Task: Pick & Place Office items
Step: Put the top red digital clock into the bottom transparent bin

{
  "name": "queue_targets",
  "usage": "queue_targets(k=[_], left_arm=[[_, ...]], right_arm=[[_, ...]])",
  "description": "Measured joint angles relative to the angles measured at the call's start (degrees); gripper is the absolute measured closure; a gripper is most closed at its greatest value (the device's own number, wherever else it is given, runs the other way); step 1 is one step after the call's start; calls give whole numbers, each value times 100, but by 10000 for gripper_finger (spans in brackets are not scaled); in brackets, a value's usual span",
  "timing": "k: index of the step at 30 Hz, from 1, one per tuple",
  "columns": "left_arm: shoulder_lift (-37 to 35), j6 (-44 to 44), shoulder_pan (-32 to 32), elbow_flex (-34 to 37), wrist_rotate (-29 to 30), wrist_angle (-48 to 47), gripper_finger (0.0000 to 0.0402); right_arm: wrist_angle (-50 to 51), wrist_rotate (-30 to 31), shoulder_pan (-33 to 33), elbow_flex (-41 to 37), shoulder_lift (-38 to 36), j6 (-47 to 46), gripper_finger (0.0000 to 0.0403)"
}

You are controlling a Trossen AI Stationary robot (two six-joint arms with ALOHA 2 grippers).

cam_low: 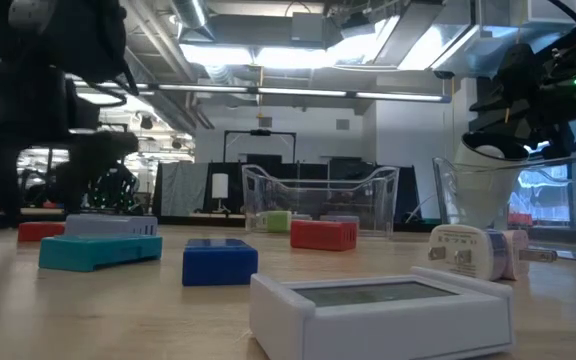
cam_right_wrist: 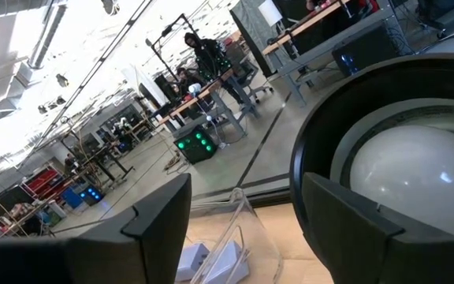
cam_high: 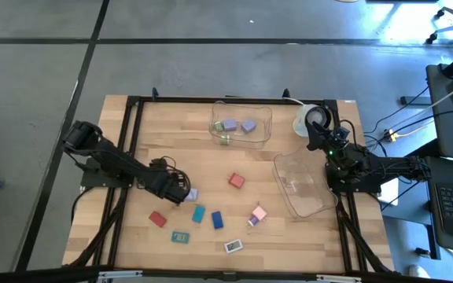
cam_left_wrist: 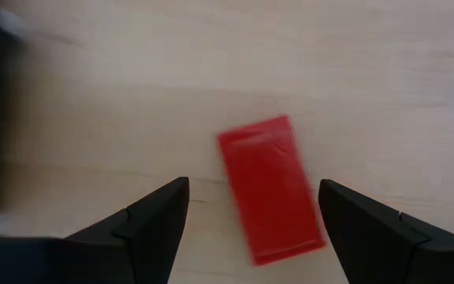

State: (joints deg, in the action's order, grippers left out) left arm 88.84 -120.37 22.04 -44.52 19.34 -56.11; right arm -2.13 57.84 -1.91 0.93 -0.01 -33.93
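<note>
Two clear plastic tubs stood on the wooden worktop [cam_high: 132,236]. The far tub [cam_high: 242,124] held two lavender blocks [cam_high: 238,125] and a small green piece [cam_high: 224,140]; the near-right tub [cam_high: 303,185] showed no contents. No writing on any item could be read; the white item [cam_low: 383,310] nearest the front edge had a grey-green screen set into its top. A red block [cam_high: 157,218], teal block [cam_high: 198,213], blue block [cam_high: 218,219], second red block [cam_high: 236,181] and pink piece [cam_high: 258,214] lay loose on the worktop. The left hand [cam_left_wrist: 252,217] hovered with fingers apart directly over the red block. The right hand [cam_high: 318,132], fingers apart, was beside the round white-and-black object [cam_high: 311,118], holding nothing.
</note>
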Motion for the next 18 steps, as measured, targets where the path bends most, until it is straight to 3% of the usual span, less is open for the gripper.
queue_targets(k=[4,12,18], left_arm=[[2,-263,-7,268,39,634,123],[-11,-501,-7,411,-83,726,124],[-11,-486,-7,424,-126,767,169]], right_arm=[[-2,0,0,-2,0,0,157],[-2,0,0,-2,0,0,156],[-2,0,0,-2,0,-1,157]])
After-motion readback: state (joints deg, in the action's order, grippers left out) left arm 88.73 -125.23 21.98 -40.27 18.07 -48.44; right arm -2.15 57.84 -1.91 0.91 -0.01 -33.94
